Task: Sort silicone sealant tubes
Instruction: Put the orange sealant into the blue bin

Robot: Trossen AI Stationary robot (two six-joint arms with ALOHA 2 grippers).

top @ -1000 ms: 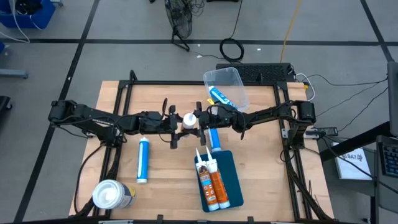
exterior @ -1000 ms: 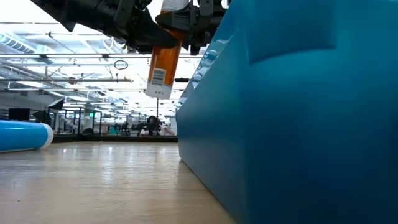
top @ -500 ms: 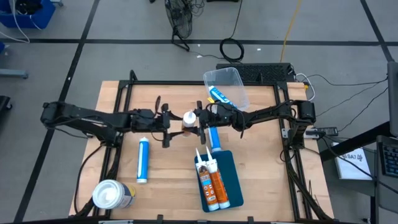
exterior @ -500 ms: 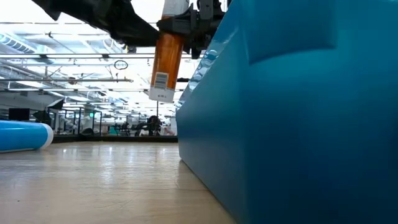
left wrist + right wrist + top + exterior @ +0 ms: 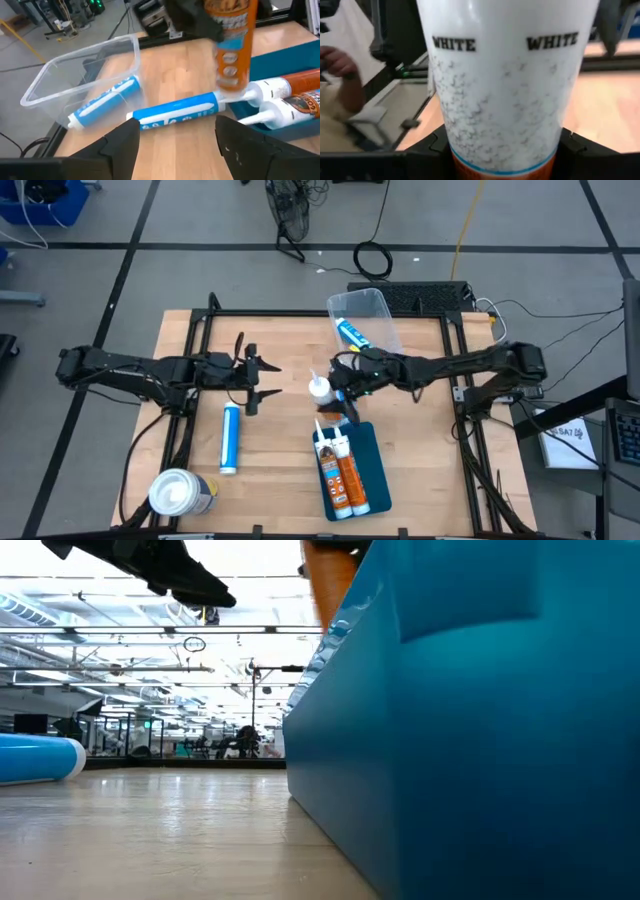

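Note:
My right gripper (image 5: pixel 340 392) is shut on an orange sealant tube (image 5: pixel 232 45) that stands upright over the table's middle, just beyond the blue tray (image 5: pixel 375 448). Its white top (image 5: pixel 319 388) faces up. My left gripper (image 5: pixel 262 385) is open and empty to the tube's left. Two orange tubes (image 5: pixel 343 470) lie in the tray. One blue tube (image 5: pixel 230 438) lies on the table at the left. Another (image 5: pixel 175 111) lies beside the tray, below the held tube. A third (image 5: pixel 352 333) lies in the clear bin (image 5: pixel 372 305). My right gripper pinches the tube's body (image 5: pixel 502 167) between its two fingers (image 5: pixel 437 150), where the white part meets the orange. The fingers come level from the table's right and lie across the tube. The tube hangs upright, lifted clear of the table (image 5: pixel 232 85).
A fat white-topped canister (image 5: pixel 180 493) stands at the near left corner. The tray's wall (image 5: pixel 450 740) fills the right of the low view. A person's hand (image 5: pixel 335 60) shows beyond the table in the right wrist view. Bare wood lies between the left blue tube and the tray.
My left gripper has drawn back from the orange tube toward the table's left edge, staying open. My right gripper has carried the tube, still upright, toward the right and the near edge, closer to the tray.

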